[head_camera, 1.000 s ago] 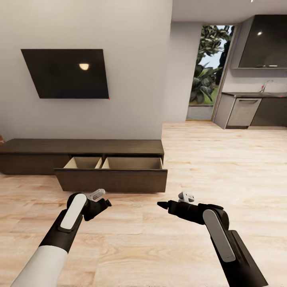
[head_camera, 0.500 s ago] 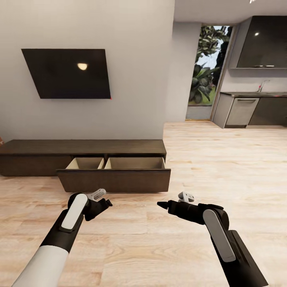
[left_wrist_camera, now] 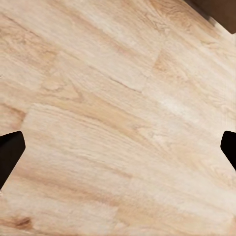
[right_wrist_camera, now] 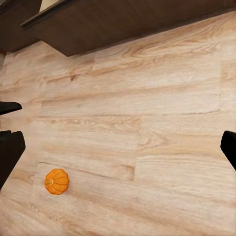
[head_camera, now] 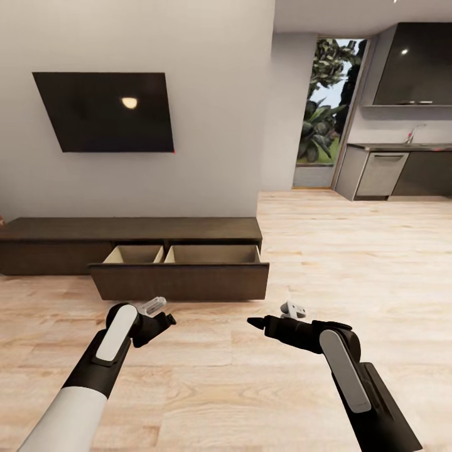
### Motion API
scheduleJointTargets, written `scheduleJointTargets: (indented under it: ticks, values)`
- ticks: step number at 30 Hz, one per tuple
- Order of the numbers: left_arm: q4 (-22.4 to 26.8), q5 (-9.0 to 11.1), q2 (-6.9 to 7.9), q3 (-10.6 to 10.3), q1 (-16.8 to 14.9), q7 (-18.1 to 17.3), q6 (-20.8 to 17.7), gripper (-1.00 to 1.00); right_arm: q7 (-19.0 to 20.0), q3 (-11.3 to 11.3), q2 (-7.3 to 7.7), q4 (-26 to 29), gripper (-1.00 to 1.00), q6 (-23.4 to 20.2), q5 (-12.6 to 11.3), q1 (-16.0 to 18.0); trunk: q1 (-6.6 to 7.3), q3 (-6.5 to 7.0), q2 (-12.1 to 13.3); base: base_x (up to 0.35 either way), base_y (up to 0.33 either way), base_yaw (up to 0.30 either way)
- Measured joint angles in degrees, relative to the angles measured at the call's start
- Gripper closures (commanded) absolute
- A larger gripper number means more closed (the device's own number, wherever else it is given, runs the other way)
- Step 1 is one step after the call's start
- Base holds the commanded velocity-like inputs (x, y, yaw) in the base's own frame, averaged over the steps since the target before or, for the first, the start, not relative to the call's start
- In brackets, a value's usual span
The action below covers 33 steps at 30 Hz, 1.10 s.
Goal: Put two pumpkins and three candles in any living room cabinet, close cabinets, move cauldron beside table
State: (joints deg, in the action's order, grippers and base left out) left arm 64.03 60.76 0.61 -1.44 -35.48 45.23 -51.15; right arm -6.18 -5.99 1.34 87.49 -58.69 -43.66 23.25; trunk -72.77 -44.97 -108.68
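Observation:
The long, low dark-brown cabinet (head_camera: 132,229) stands against the wall ahead, its wide drawer (head_camera: 179,282) pulled out and its pale beige inside bare. In the right wrist view the drawer front (right_wrist_camera: 123,24) is also seen. One small orange pumpkin (right_wrist_camera: 57,181) lies on the wood floor, apart from the fingers. My left gripper (head_camera: 164,321) hovers over the floor short of the drawer, open and empty (left_wrist_camera: 118,147). My right gripper (head_camera: 254,323) is level with it, also open with nothing in it (right_wrist_camera: 118,147).
A black TV (head_camera: 107,112) hangs on the wall above the cabinet. A glass door (head_camera: 320,107) and dark grey kitchen units (head_camera: 402,169) lie at the back right. Light wood floor (head_camera: 351,263) spreads between me and the cabinet.
The whole picture has shifted slightly, so the camera has moved a little. Both arms hold the same pose and the drawer stays open.

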Motion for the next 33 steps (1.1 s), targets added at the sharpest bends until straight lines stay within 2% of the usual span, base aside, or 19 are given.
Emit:
scheduleJointTargets:
  ticks: [6, 11, 16, 20, 24, 26, 27, 30, 31, 33]
  values:
    - [-0.17, -0.55, 0.2, -0.05, 0.0, 0.06, 0.21, -1.0, -0.22, -0.01, -0.05, 0.08, -1.0, 0.05, 0.38, 0.0, -1.32, -1.08, -2.41, 0.0, 0.0, 0.0]
    - [-0.19, -2.01, 0.21, -0.08, 0.0, 0.06, 0.49, -1.0, -0.32, -0.11, -0.05, 0.01, -1.0, 0.56, 0.59, 0.0, -2.42, -1.97, -4.41, 0.0, 0.0, 0.0]
    - [-0.19, -3.03, 0.21, -0.08, 0.0, -0.01, 1.64, -1.0, -0.38, -0.4, 0.14, -1.28, -1.0, 3.98, 0.65, 0.0, -3.52, -2.87, -6.42, 0.0, 0.0, 0.0]
    - [-0.19, -5.32, 0.15, -0.5, 0.01, -0.03, 2.72, -1.0, -0.51, -0.63, 0.04, -4.21, -1.0, 6.8, 1.32, 0.0, -4.39, -3.59, -8.02, 0.0, 0.0, 0.0]
    - [-0.26, -8.18, 0.12, -3.6, 0.04, -0.05, 6.33, -1.0, -0.6, -0.96, 0.02, -7.36, -1.0, 10.92, 5.75, 0.0, -5.27, -4.31, -9.63, 0.0, 0.0, 0.0]
    - [-0.28, -9.53, 0.11, -6.91, 0.13, -0.04, 9.3, -1.0, -0.61, -1.07, 0.02, -9.51, -1.0, 12.73, 10.02, 0.0, -5.71, -4.67, -10.43, 0.0, 0.0, 0.0]
    - [-0.28, -9.88, 0.11, -7.89, 0.14, -0.03, 10.15, -1.0, -0.61, -1.07, 0.0, -10.05, -1.0, 13.05, 11.29, 0.0, -5.93, -4.85, -10.83, 0.0, 0.0, 0.0]
    - [-1.31, -11.35, 0.22, -13.01, 0.19, 0.03, 15.78, -1.0, -0.62, -1.07, -0.06, -12.24, -1.0, 14.47, 19.44, 0.0, -6.59, -5.39, -12.03, 0.0, 0.0, 0.0]
    - [-1.8, -11.69, 0.25, -14.13, 0.19, 0.05, 17.48, -1.0, -0.62, -1.06, -0.07, -12.37, -1.0, 15.19, 21.64, 0.0, -6.81, -5.57, -12.43, 0.0, 0.0, 0.0]
    - [-2.64, -12.49, 0.25, -15.39, 0.2, 0.07, 19.65, -1.0, -0.62, -1.06, -0.13, -12.66, -1.0, 16.64, 24.32, 0.0, -7.25, -5.92, -13.24, 0.0, 0.0, 0.0]
